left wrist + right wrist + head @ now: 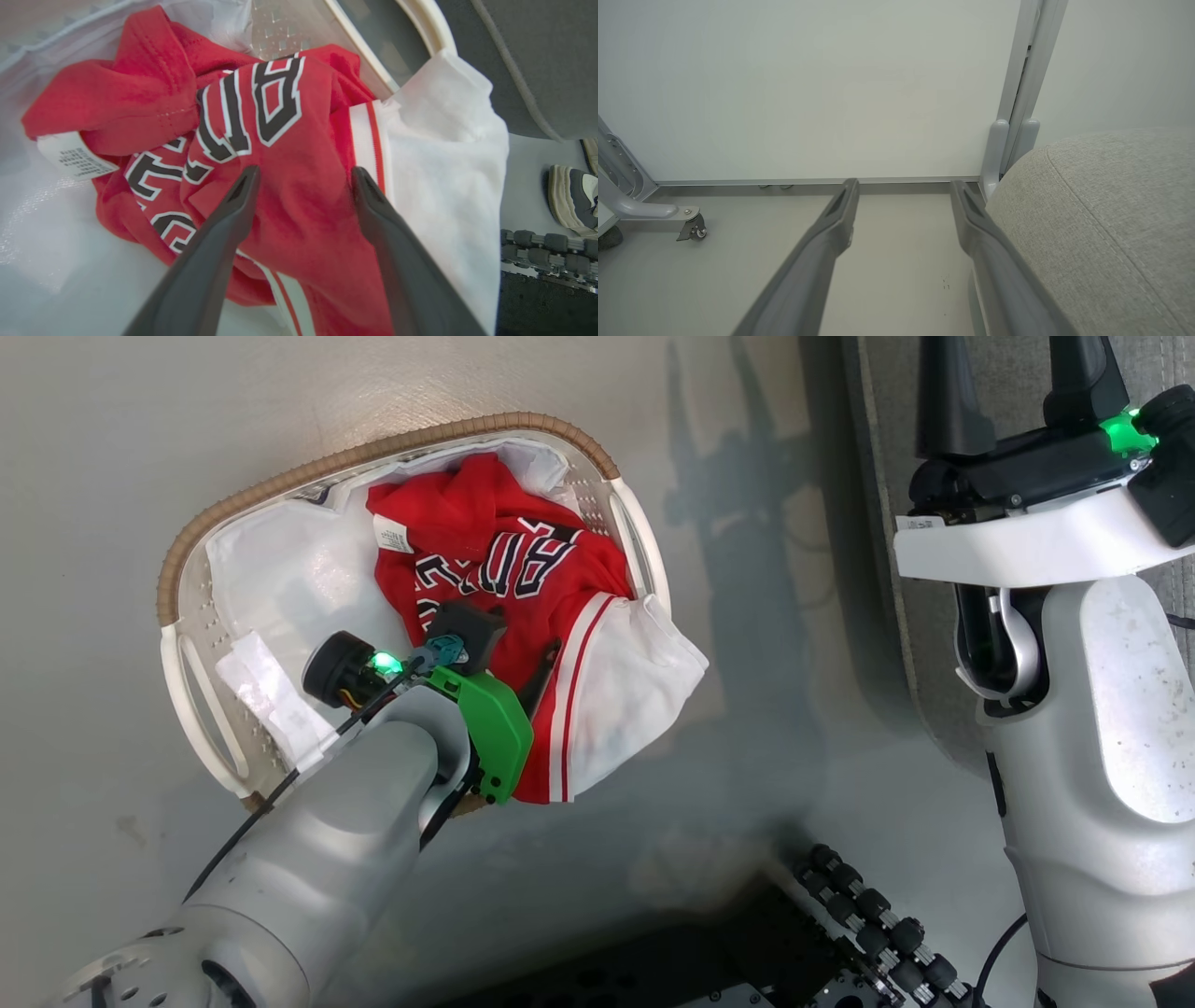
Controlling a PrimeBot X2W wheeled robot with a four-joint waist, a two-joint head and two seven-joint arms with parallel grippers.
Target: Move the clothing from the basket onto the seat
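Observation:
The clothing (pixel 523 569) is a crumpled red heap with black-and-white lettering in the white basket (pixel 177 569), which has a brown woven rim. A white part with red stripes (pixel 635 691) hangs over the near rim. My left gripper (pixel 532 681) reaches down into the basket. In the left wrist view it (pixel 304 173) stands open, both tips just above the red clothing (pixel 299 140) with nothing between them yet. My right gripper (pixel 1013 373) is raised over the grey seat (pixel 896 448), open and holding nothing (pixel 903 186). The seat (pixel 1101 219) curves beside its right finger.
A white liner (pixel 280 569) covers the basket's inside. The basket stands on a pale floor (pixel 93 476). My dark base with rollers (pixel 868 915) lies at the bottom. A shoe (pixel 572 196) rests on the floor near the seat. A white panel on a castered frame (pixel 693 228) stands ahead.

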